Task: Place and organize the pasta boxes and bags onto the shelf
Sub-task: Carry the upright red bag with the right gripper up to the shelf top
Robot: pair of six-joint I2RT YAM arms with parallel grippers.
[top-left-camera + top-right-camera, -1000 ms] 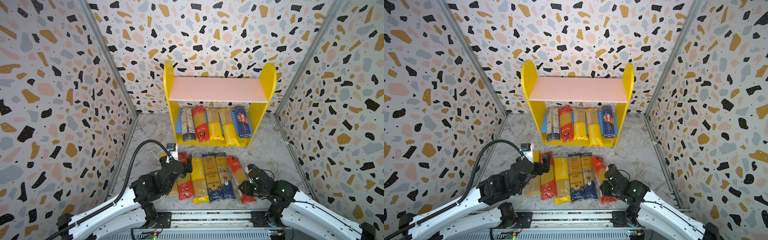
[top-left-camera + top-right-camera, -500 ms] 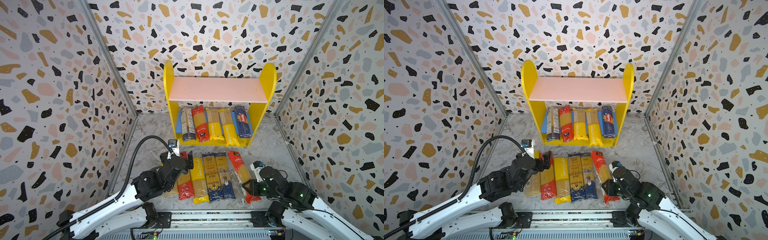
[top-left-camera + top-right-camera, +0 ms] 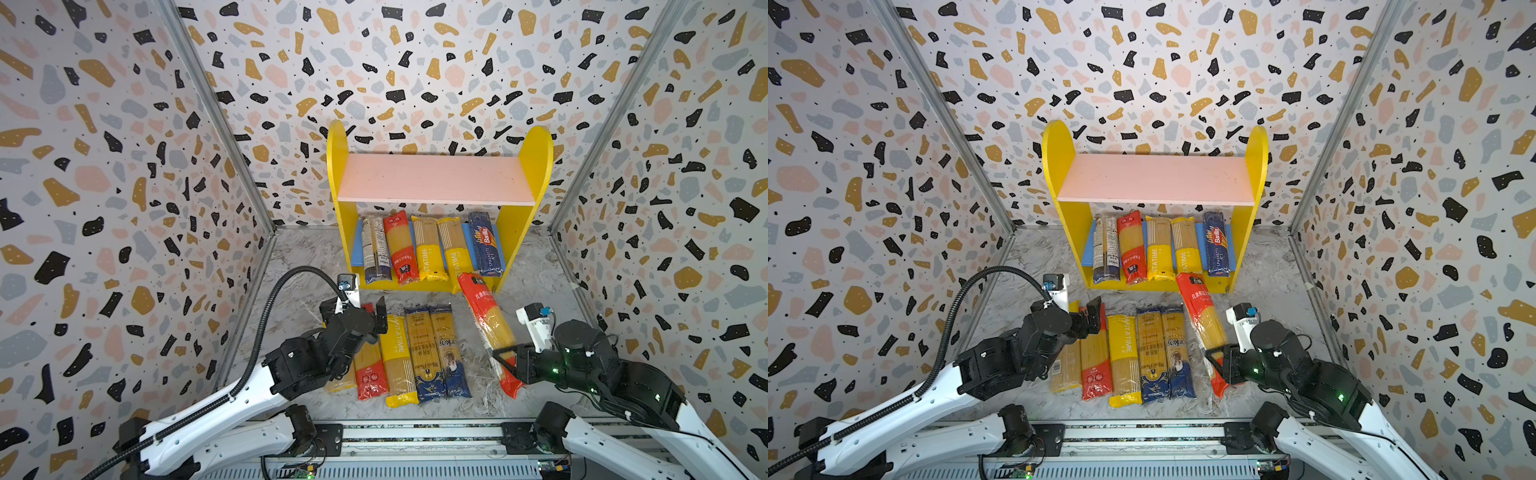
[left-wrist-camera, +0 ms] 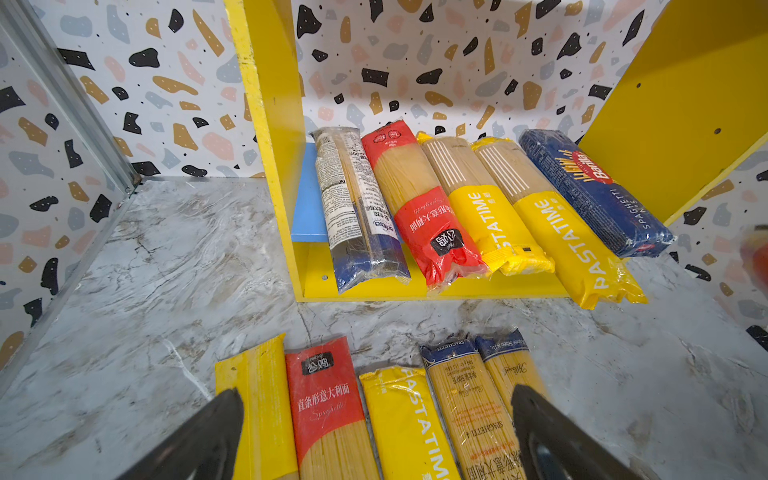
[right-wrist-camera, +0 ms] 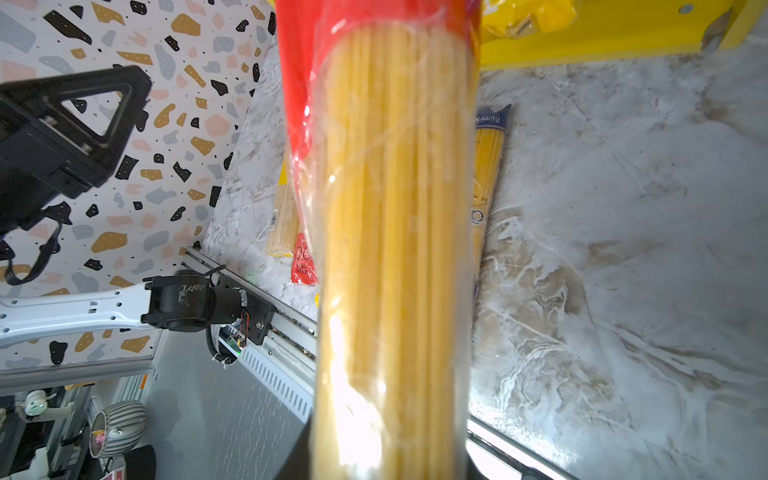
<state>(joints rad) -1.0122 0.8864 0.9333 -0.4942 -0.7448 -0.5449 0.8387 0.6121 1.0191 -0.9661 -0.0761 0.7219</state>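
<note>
Guiding red bag (image 3: 484,316), clenched in right gripper (image 3: 509,363): raise far tip clear of shelf (image 3: 536,166) front; left gripper (image 3: 357,313) spread, empty.

A robotics lab's test booth rather than a real shop: terrazzo-print wall panels (image 3: 124,166) meet at aluminium corner posts (image 3: 232,143); the floor (image 3: 299,249) is marble-print sheet. A slotted metal rail (image 3: 415,432) with exposed wiring (image 5: 239,328) spans the lower edge.
</note>
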